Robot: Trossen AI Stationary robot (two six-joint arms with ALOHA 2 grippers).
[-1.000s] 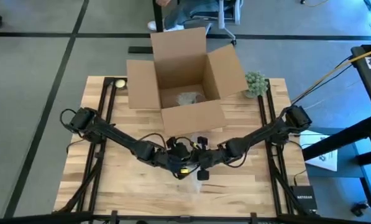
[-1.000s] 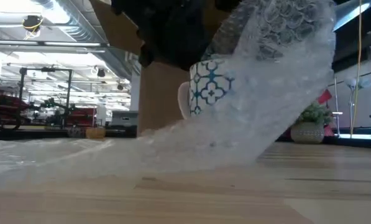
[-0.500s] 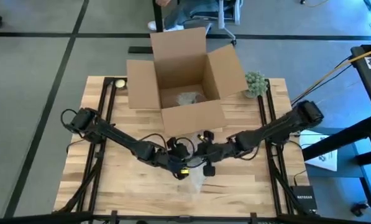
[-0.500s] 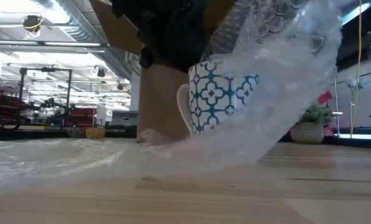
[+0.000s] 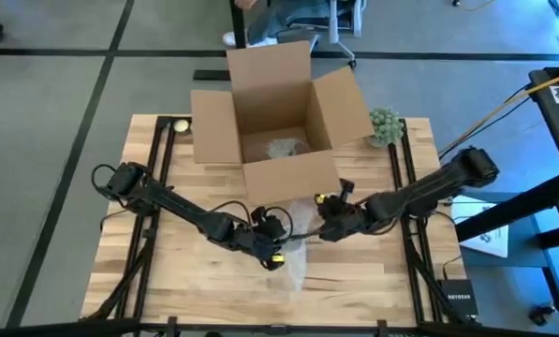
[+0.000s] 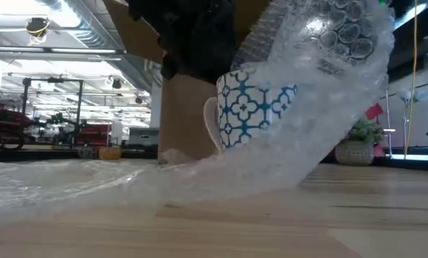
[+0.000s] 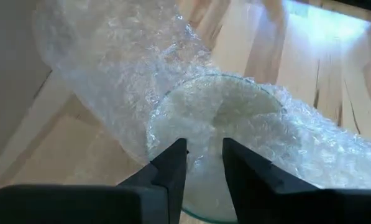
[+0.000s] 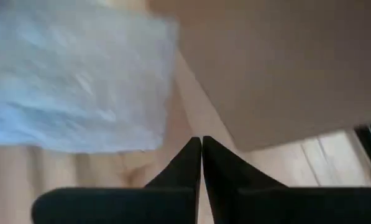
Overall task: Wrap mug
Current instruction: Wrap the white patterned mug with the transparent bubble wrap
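Your left tool has its two fingers closed to a narrow gap on the rim of the mug, with bubble wrap pressed against the rim. From above, this tool sits at the middle of the surface, in front of the cardboard box, and hides the mug almost completely.

Your right tool has its fingers pressed together with nothing visible between them; it hangs just beside the left one, close to the box's front wall, and its wrist view is too blurred to show more than a pale sheet and brown cardboard.

From the low camera, the white mug with its teal pattern stands upright on the surface. The bubble wrap drapes over it and trails across the wood towards the left. The mug's rim shows in front of the dark tool, partly covered by the wrap.

A small plant stands by the box's right flap.
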